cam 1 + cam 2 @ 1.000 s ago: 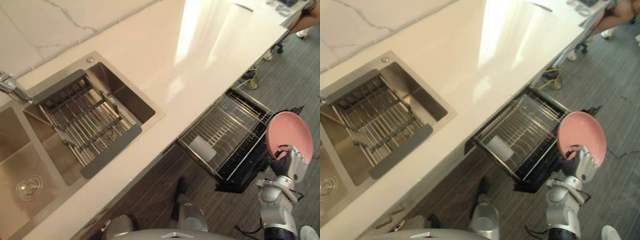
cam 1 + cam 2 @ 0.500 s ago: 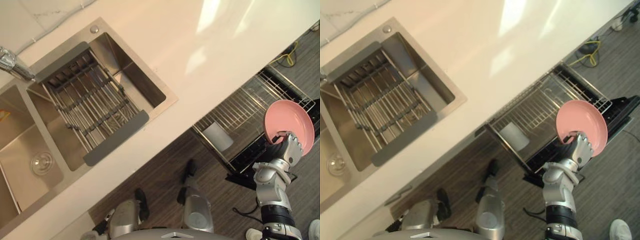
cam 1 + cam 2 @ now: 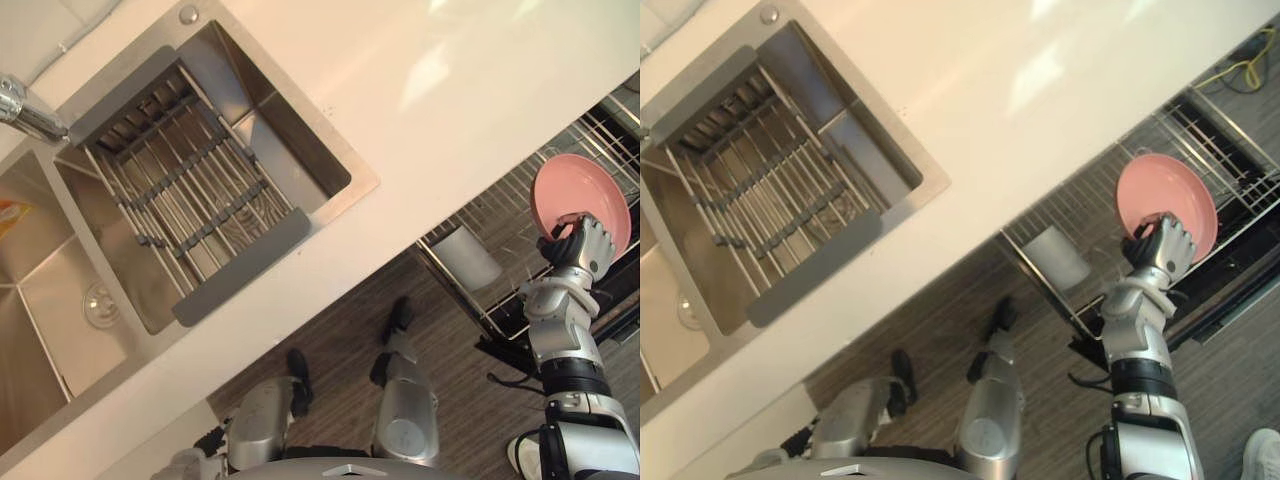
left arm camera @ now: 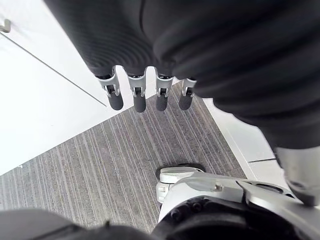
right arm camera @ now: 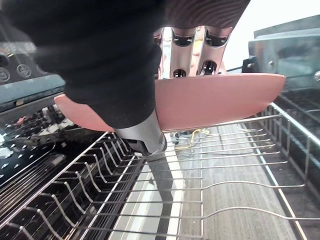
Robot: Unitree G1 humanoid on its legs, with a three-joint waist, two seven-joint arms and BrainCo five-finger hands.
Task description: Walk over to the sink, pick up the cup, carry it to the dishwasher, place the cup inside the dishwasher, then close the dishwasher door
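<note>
Carrying a pink dish (image 3: pixel 575 195) rather than a cup, pinched at its lower rim in the right hand (image 3: pixel 578 245), thumb on one face and curled fingers on the other. Holding it tilted on edge above the pulled-out rack (image 3: pixel 497 222), clear of the wires as far as the right wrist view shows. Standing close by that rack, with the sink (image 3: pixel 330 150) well off to the left and containing a drain grid (image 3: pixel 190 200) and a small orange item. Judged from that: walk and pickup done, carry all but finished, placing not yet begun. Worth noting a white cup (image 3: pixel 468 257) sitting in the rack's near corner, apart from the dish; cannot tell whether that is the one meant by the task. Left to do, by this reading: lower the dish between the tines, let go, slide the rack in, then swing the open door (image 3: pixel 1240 280) up and shut. On the other side, the left hand (image 4: pixel 145 95) idle over the floor (image 4: pixel 100 165), fingers straight and a little apart, nothing held.
</note>
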